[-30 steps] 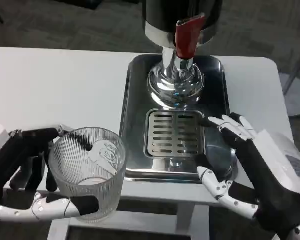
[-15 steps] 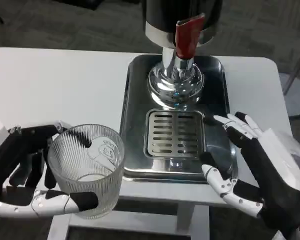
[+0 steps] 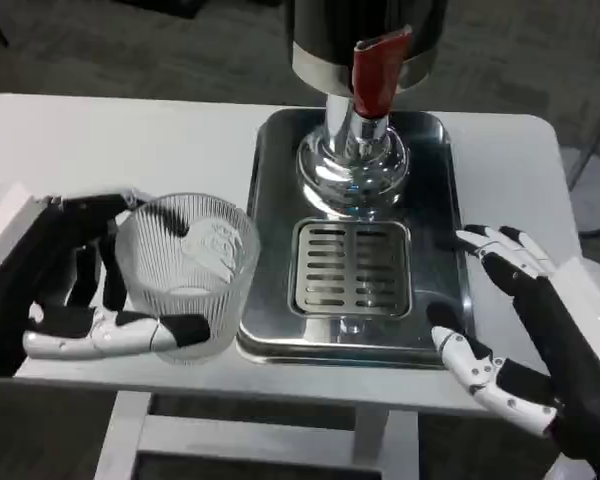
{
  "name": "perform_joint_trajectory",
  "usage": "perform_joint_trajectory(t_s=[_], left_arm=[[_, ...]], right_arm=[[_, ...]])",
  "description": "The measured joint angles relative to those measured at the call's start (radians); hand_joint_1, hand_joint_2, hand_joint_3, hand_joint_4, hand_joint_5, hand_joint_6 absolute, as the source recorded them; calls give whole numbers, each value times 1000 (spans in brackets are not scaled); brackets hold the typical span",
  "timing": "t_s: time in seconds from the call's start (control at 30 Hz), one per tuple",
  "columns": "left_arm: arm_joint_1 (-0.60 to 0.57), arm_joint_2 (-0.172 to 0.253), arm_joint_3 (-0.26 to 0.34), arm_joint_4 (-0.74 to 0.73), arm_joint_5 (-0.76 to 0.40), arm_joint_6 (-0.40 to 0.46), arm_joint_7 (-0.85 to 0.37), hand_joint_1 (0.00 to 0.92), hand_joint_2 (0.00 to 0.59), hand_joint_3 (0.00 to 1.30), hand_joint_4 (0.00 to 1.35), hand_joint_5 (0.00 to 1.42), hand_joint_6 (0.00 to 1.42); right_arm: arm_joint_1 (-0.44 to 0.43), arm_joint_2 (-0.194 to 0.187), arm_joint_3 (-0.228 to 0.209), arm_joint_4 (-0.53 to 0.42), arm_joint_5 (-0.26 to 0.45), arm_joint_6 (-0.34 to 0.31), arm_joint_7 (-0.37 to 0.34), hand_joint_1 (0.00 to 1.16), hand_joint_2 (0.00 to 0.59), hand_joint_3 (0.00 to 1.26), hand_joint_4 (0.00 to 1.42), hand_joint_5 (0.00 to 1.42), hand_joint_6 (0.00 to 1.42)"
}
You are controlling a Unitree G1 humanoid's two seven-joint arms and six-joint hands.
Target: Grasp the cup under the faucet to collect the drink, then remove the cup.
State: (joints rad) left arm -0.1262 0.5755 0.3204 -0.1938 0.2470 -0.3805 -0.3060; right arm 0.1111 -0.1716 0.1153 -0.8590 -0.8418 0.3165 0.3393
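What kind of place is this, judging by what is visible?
Probably an office or lab drink station: a steel dispenser with a red tap on a drip tray, a white table, grey carpet.

Even, bright indoor light falls from above. The white counter (image 3: 100,150) looks slightly washed out, with only soft, faint shadows. The polished dispenser base (image 3: 352,170) and steel tray (image 3: 275,200) carry bright glare spots and smeared reflections. The ribbed glass cup (image 3: 187,275) catches pale highlights along its rim. The whole picture is mildly soft and grainy, and the dark carpet floor (image 3: 130,50) at the far side is dim and blurred.
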Motion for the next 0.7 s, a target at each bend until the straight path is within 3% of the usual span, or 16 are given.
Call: perform_joint_trajectory(t_s=[0.3, 0.57, 0.7], left_arm=[[-195, -10, -127, 223, 118, -21, 129, 462, 35, 930, 1085, 1239, 1424], [-346, -72, -274, 409, 216, -31, 253, 462, 35, 930, 1074, 1239, 1424], [-405, -108, -335, 468, 243, -30, 284, 462, 35, 930, 1074, 1239, 1424]], right_arm=[[21, -25, -71, -18, 40, 0, 0, 454, 484, 198, 87, 15, 181], [41, -49, -143, -35, 108, -5, 0, 454, 484, 204, 87, 15, 181], [44, -68, -158, -38, 132, -9, 0, 454, 484, 205, 87, 15, 181]])
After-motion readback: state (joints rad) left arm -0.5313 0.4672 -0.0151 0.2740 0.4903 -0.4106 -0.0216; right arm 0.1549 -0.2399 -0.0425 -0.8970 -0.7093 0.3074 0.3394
